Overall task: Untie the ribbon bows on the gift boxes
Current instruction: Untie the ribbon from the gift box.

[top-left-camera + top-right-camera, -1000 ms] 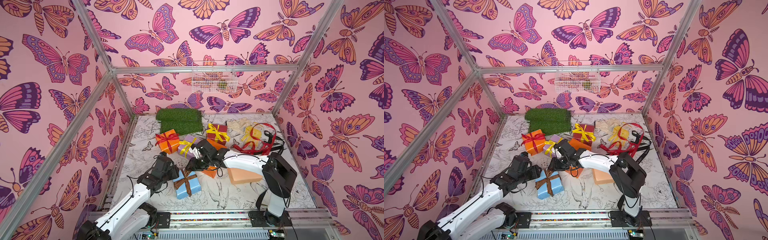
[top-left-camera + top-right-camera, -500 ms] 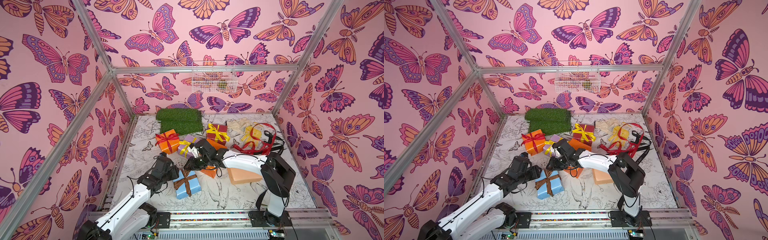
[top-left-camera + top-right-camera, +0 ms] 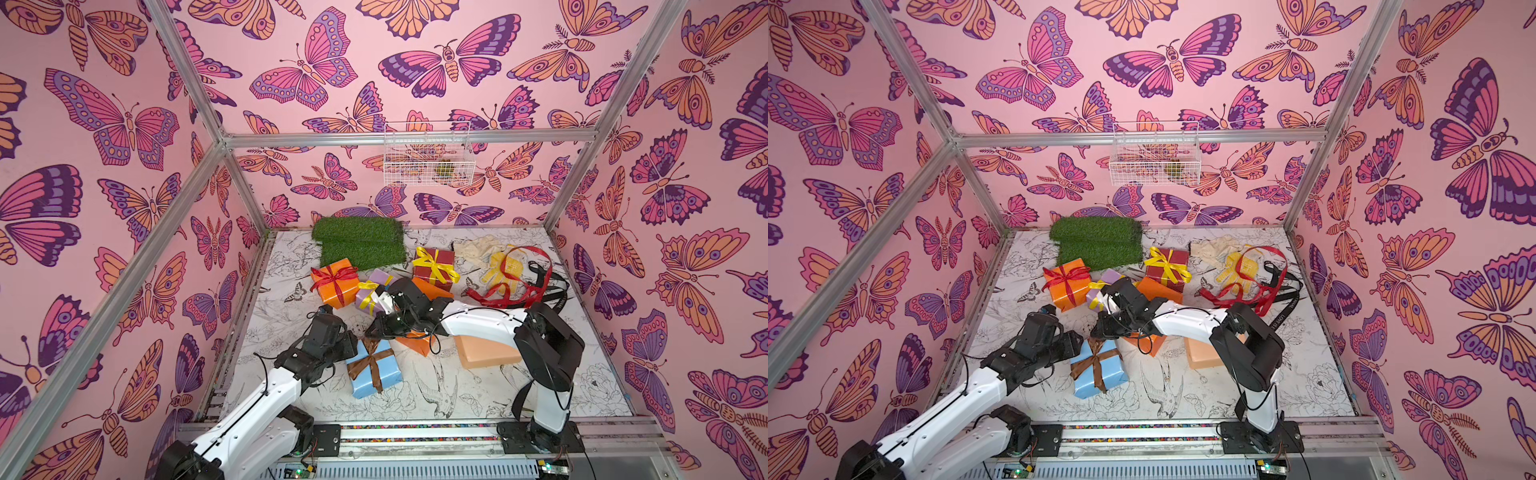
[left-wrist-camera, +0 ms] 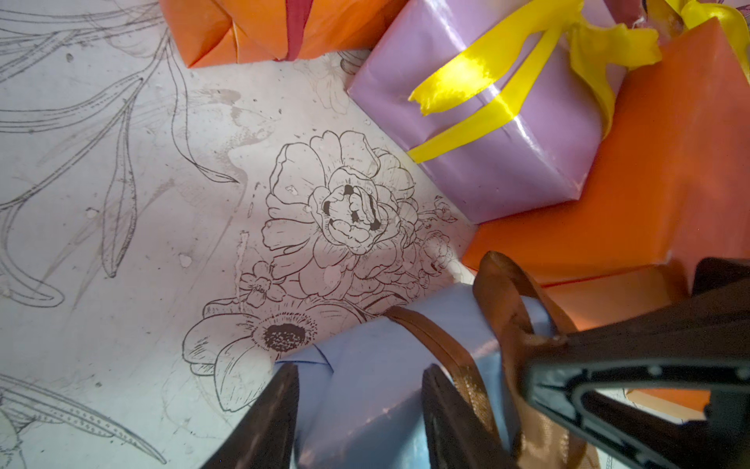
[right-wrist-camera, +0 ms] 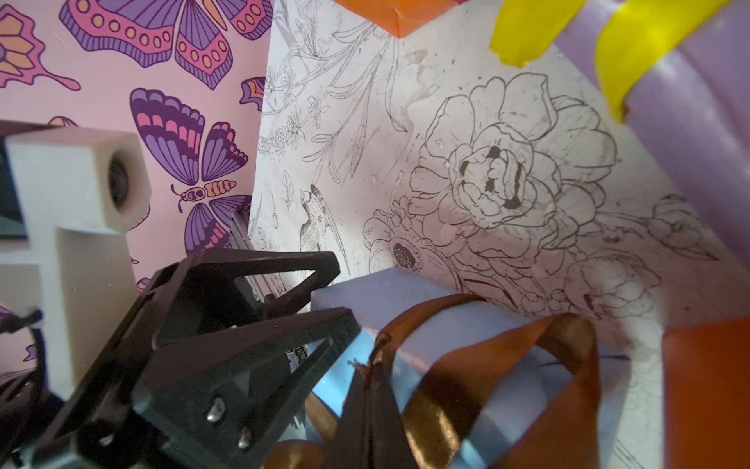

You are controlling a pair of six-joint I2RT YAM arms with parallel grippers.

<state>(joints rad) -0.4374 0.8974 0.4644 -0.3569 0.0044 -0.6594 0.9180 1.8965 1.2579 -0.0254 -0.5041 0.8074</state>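
Observation:
A pale blue gift box point(image 3: 376, 376) point(image 3: 1100, 376) lies near the front with a brown ribbon bow point(image 3: 371, 360) point(image 4: 503, 300) tied on it. My left gripper point(image 3: 351, 345) point(image 4: 361, 390) stands at the box's far left corner, its jaws closed on that corner point(image 4: 357, 345). My right gripper point(image 3: 371, 333) point(image 5: 367, 390) reaches in from the right, shut on a tail of the brown ribbon point(image 5: 438, 414) at the box's far edge. The bow's loops still stand. Behind are an orange box with a red bow point(image 3: 334, 282), a lilac box with yellow ribbon point(image 3: 374, 291) and a dark red box with a yellow bow point(image 3: 434, 268).
A bare orange box point(image 3: 415, 343) lies partly under my right arm, and a bare peach box point(image 3: 486, 353) sits to its right. Loose red ribbon point(image 3: 511, 291), black ribbon point(image 3: 557, 291) and a yellow glove point(image 3: 503, 266) lie back right. Green turf point(image 3: 357, 241) is at the back wall.
My right gripper has moved a little towards the blue box and closed on the brown ribbon's tail. The left arm has not moved.

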